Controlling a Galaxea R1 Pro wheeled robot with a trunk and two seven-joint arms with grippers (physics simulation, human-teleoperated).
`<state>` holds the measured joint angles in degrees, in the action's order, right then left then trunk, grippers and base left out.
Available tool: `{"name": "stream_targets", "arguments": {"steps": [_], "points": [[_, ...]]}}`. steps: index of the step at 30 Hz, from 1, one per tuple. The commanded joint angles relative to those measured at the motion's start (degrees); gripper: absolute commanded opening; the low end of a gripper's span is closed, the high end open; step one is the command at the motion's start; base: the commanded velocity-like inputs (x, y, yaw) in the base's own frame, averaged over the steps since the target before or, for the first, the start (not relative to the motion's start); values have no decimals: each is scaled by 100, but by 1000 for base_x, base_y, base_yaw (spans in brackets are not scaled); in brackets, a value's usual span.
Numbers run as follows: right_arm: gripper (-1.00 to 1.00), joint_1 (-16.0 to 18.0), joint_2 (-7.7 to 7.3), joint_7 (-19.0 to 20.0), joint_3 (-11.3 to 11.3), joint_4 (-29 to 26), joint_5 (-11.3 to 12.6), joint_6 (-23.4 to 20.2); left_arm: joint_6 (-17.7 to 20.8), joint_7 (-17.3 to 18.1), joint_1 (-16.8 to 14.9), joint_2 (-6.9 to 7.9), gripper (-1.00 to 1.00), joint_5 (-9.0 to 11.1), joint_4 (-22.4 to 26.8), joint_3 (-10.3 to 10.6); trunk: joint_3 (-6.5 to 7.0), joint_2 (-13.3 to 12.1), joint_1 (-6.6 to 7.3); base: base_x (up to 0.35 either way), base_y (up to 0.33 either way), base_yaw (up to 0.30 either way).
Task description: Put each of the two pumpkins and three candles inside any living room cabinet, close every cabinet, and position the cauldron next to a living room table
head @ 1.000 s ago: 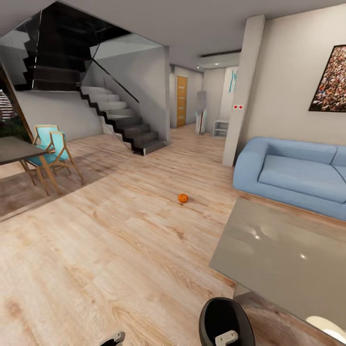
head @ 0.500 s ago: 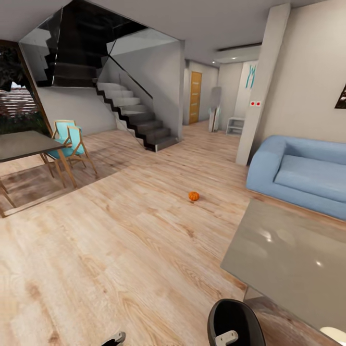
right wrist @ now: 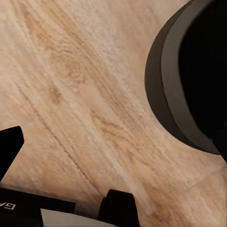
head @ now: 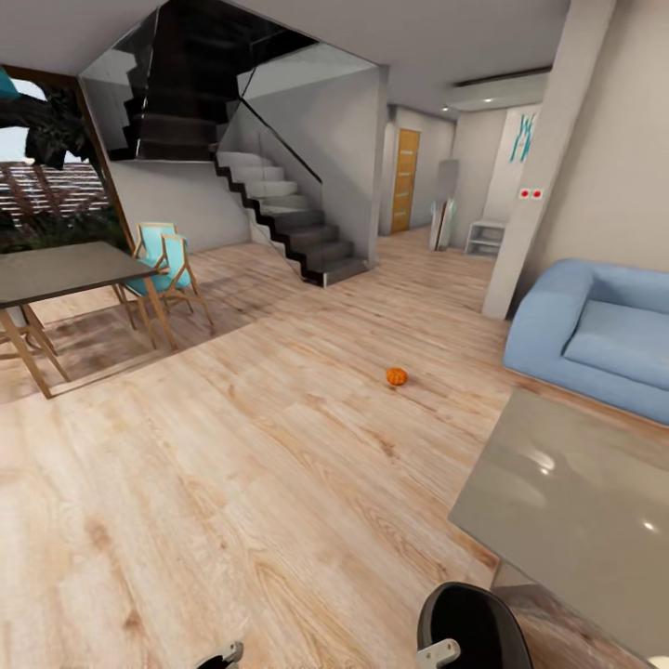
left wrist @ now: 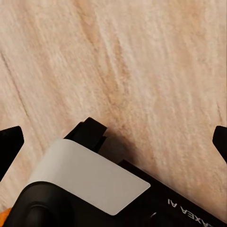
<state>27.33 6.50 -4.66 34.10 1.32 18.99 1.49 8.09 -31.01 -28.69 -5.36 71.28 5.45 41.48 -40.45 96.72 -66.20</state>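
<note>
One small orange pumpkin (head: 397, 375) lies alone on the wood floor, mid-room and well ahead of me. The black round cauldron (head: 469, 618) sits on the floor at my feet, close to the near corner of a low glossy grey table (head: 576, 502). Its dark rim (right wrist: 189, 85) looms in the right wrist view. My right gripper (right wrist: 116, 146) is open over bare floor beside it, and its tip (head: 439, 653) shows in front of the cauldron. My left gripper (left wrist: 113, 142) is open over bare planks, its tip (head: 221, 655) low in the head view. Candles and cabinet are out of view.
A blue sofa (head: 604, 334) stands at the right behind the low table. A dining table (head: 56, 269) with turquoise chairs (head: 167, 265) is at the left. A staircase (head: 297, 232) and a hallway with an orange door (head: 404, 181) lie beyond the wide wood floor.
The whole picture has slid to the right, so the camera has turned left. More of the dining table and window shows, and less of the sofa. Pumpkin and cauldron have not moved.
</note>
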Motion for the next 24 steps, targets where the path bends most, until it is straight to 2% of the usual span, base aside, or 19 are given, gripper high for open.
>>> {"name": "stream_targets", "arguments": {"steps": [1, 24], "points": [[100, 0, 0, 0, 0, 0, 0, 0, 0, 0, 0, 0, 100, 0, 0, 0, -8, 0, 0, 0, 0, 181], [100, 0, 9, 0, 0, 0, 0, 0, 2, -1, 1, 3, 100, 0, -9, 0, -189, 0, 0, 0, 0, 181]]}}
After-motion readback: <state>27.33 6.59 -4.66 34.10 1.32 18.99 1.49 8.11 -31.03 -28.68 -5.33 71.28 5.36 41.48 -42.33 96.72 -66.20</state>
